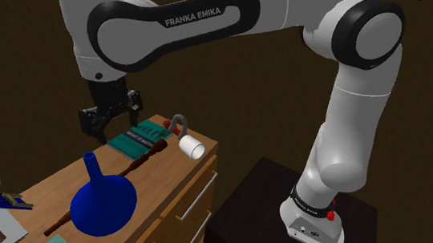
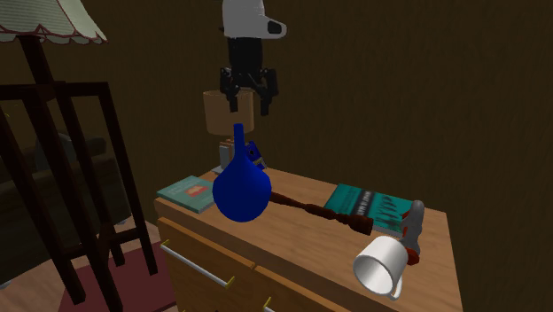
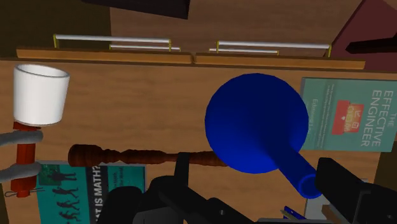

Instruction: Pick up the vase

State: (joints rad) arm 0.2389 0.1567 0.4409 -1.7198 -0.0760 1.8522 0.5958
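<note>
A deep blue round-bellied vase (image 1: 103,200) with a narrow neck stands upright on the wooden dresser top (image 1: 49,202). It also shows in the second exterior view (image 2: 241,188) and from above in the wrist view (image 3: 254,121). My black gripper (image 1: 113,124) hangs open in the air above it and holds nothing. In the second exterior view the gripper (image 2: 250,100) is a short way over the top of the vase's neck. Seen from the wrist, the neck's mouth lies between the fingers of the gripper (image 3: 261,183), close to one fingertip (image 3: 343,184), and neither finger touches it.
A turned dark wooden rod (image 2: 315,211) lies across the top behind the vase. A white mug (image 2: 383,266), a red-and-grey tool (image 2: 412,226) and a teal book (image 2: 372,204) sit at one end, another teal book (image 3: 347,114) at the other. A lamp and a wooden rack (image 2: 62,177) stand beside the dresser.
</note>
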